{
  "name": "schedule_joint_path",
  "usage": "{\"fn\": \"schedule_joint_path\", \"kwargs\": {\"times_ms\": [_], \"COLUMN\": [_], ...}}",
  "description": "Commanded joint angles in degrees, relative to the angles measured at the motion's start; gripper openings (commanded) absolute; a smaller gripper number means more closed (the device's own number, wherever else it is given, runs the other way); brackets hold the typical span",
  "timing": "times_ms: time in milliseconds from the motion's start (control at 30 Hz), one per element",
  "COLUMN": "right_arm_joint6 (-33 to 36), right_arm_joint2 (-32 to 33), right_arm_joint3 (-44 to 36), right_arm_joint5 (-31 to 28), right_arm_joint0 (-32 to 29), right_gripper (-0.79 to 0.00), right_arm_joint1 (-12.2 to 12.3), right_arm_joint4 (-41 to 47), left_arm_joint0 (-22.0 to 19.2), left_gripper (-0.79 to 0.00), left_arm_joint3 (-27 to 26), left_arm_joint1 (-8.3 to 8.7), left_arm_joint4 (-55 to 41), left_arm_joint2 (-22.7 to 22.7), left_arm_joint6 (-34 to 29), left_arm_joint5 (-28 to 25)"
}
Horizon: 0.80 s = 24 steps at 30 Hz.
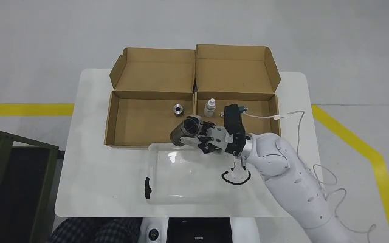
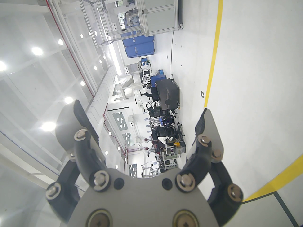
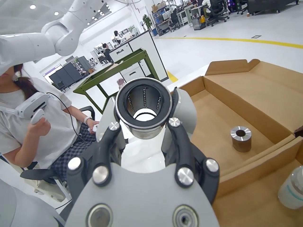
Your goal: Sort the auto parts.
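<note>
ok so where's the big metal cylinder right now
In the top view the big metal cylinder is clamped in the right gripper above the front wall of the left cardboard box, between the small bushing inside it and the clear tray.

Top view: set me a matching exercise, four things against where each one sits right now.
1 linear bearing
2 small metal bushing
3 white bottle
4 clear tray

A in the right cardboard box
B held in the right gripper
C on the table in front of the boxes
D in the left cardboard box

Pairs: 1-B, 2-D, 3-A, 4-C
</note>
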Motion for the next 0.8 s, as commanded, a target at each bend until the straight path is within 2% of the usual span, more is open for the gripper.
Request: {"fn": "schedule_joint_path", "kwargs": {"times_ms": [0,467,767], "right_arm_joint6": [-0.3,-0.6,0.7], "right_arm_joint2": [-0.8,-7.7,-11.1], "right_arm_joint3": [0.3,4.6,7.6], "right_arm_joint5": [1.4,13.7,17.0], "right_arm_joint0": [0.8,8.5,11.2], "right_gripper": [-0.785,-0.785,-0.785], "right_arm_joint1": [-0.2,-2.5,-3.9], "right_arm_joint4": [-1.9,-20.0,-23.7], "left_arm_joint0": [0.0,0.0,0.0], "left_gripper": [0.0,0.0,0.0], "left_arm_joint3": [0.0,0.0,0.0], "left_arm_joint1": [0.0,0.0,0.0], "left_arm_joint4": [0.0,0.0,0.0], "left_arm_joint2": [0.0,0.0,0.0], "left_arm_joint6": [0.0,0.0,0.0], "left_arm_joint5": [0.0,0.0,0.0]}}
